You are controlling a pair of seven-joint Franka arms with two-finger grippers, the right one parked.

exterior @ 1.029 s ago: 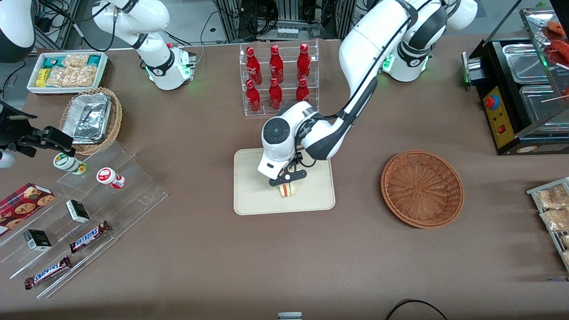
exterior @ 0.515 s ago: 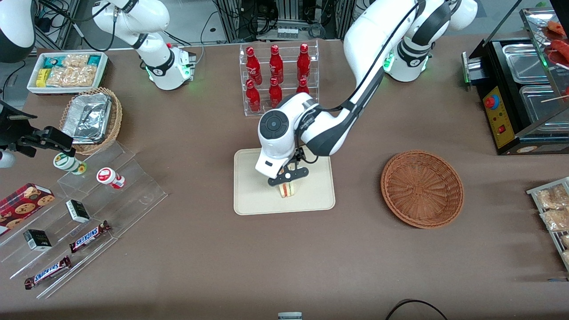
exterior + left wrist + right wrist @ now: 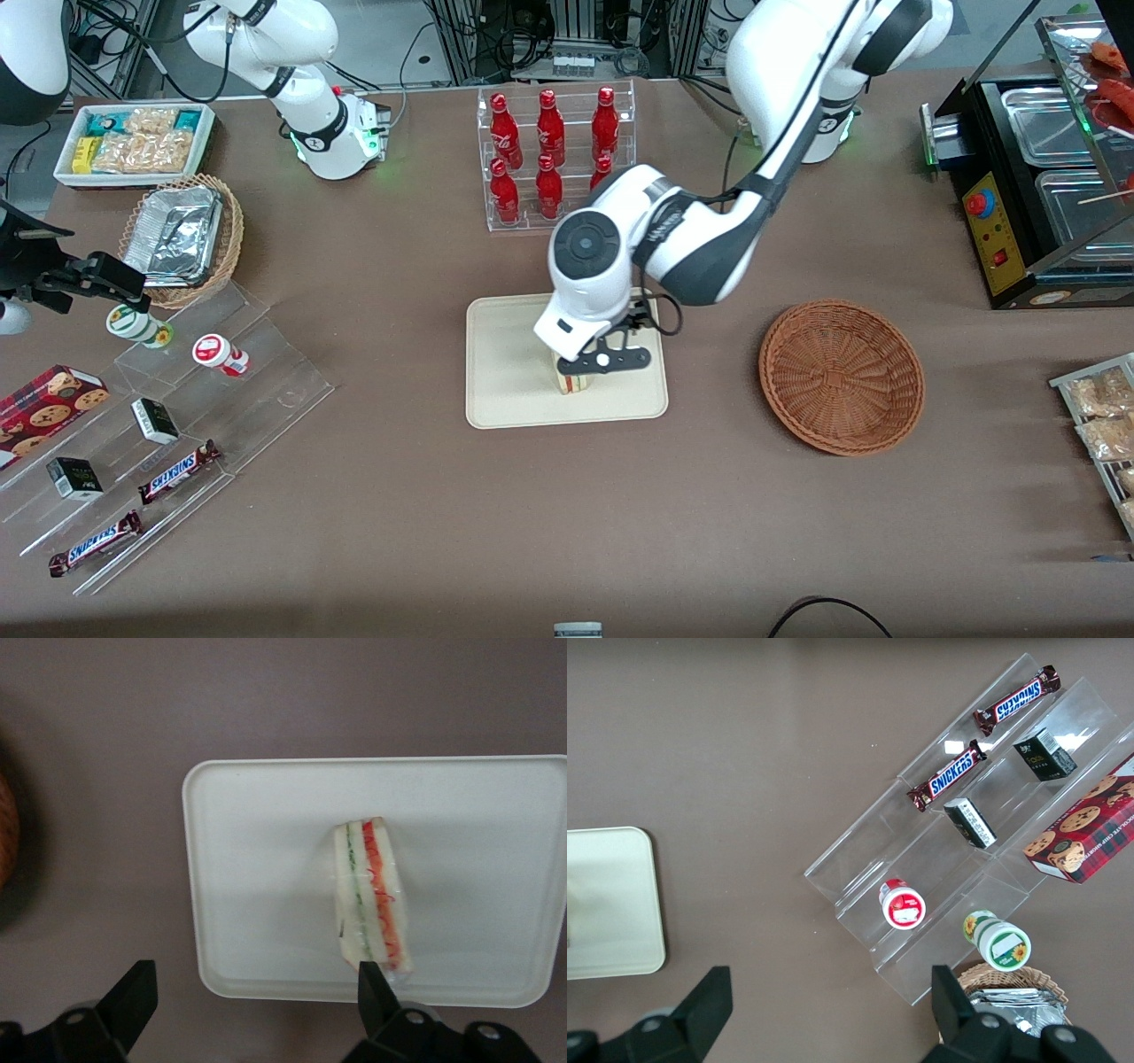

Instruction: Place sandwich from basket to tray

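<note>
The sandwich (image 3: 570, 382) lies on its side on the cream tray (image 3: 509, 372), its red and green filling showing. In the left wrist view the sandwich (image 3: 372, 899) rests on the tray (image 3: 257, 868) near its rim. My left gripper (image 3: 604, 361) hangs above the tray, over the sandwich's edge. It is open and empty (image 3: 254, 1003), with its fingers (image 3: 133, 997) wide apart and clear of the sandwich. The reddish-brown basket (image 3: 842, 377) stands empty beside the tray, toward the working arm's end.
A clear rack of red bottles (image 3: 551, 159) stands farther from the camera than the tray. Clear acrylic steps with snacks (image 3: 177, 416) and a tan basket of foil trays (image 3: 182, 237) lie toward the parked arm's end. A black appliance (image 3: 1036, 195) stands at the working arm's end.
The left arm has risen and swung a little toward the basket. The sandwich stays where it was on the tray.
</note>
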